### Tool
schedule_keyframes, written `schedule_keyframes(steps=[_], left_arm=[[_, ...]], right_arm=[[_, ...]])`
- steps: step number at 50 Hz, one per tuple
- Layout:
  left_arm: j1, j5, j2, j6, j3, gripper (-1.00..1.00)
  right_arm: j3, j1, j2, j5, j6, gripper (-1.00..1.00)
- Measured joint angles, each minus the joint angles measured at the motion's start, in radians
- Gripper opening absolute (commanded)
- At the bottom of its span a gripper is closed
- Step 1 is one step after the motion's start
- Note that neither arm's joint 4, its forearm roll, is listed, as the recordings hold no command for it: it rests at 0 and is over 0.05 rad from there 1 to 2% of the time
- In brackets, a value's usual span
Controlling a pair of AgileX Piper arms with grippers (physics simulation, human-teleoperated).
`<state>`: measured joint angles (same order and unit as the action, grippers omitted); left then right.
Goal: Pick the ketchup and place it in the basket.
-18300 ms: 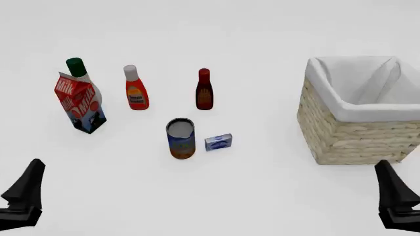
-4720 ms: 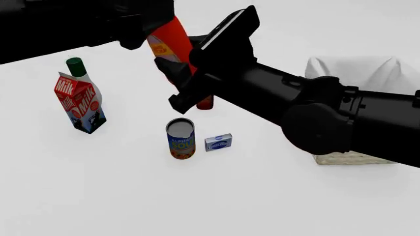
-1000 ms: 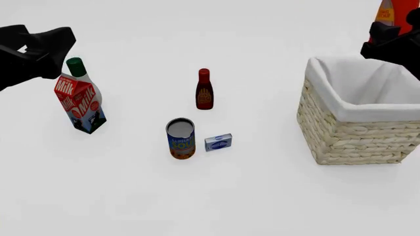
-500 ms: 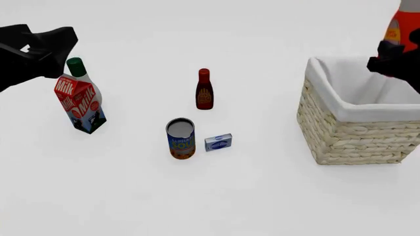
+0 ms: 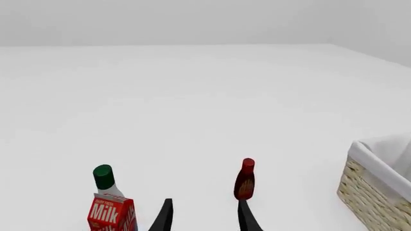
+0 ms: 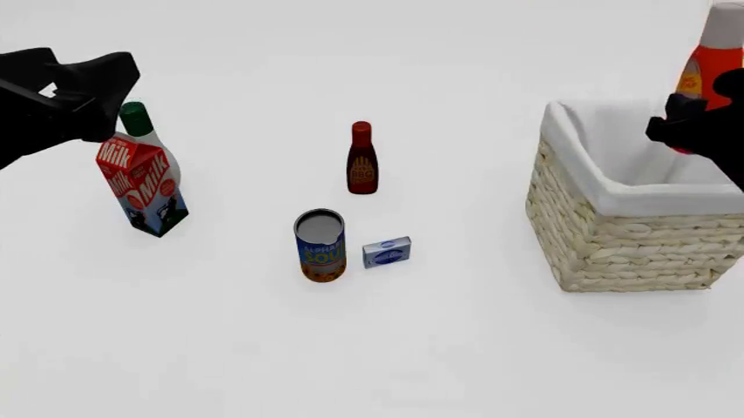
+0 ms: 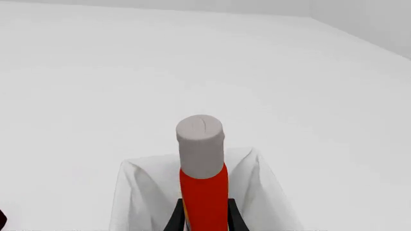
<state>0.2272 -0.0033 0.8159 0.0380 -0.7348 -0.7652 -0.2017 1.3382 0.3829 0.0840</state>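
Over the worktop's left side, by the milk carton (image 6: 142,183), our left hand (image 6: 91,83) hangs open and empty. At far right our right hand (image 6: 694,127) pinches the upright ketchup (image 6: 712,54) low on its body above the basket (image 6: 633,222). We judge it light and smooth, possibly slippery, though the front view crops the grip.

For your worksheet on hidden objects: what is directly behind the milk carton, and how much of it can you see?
Behind the milk carton stands a white bottle with a green cap. Only its cap, neck and a strip of white body show; the carton covers the rest, so any label cannot be seen.
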Motion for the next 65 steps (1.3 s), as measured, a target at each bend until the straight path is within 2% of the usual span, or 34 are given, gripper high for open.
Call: schedule_keyframes(steps=[65], left_arm=[[-0.001, -0.016, 0.016, -0.001, -0.001, 1.0]], right_arm=[[-0.01, -0.003, 0.172, 0.06, 0.015, -1.0]])
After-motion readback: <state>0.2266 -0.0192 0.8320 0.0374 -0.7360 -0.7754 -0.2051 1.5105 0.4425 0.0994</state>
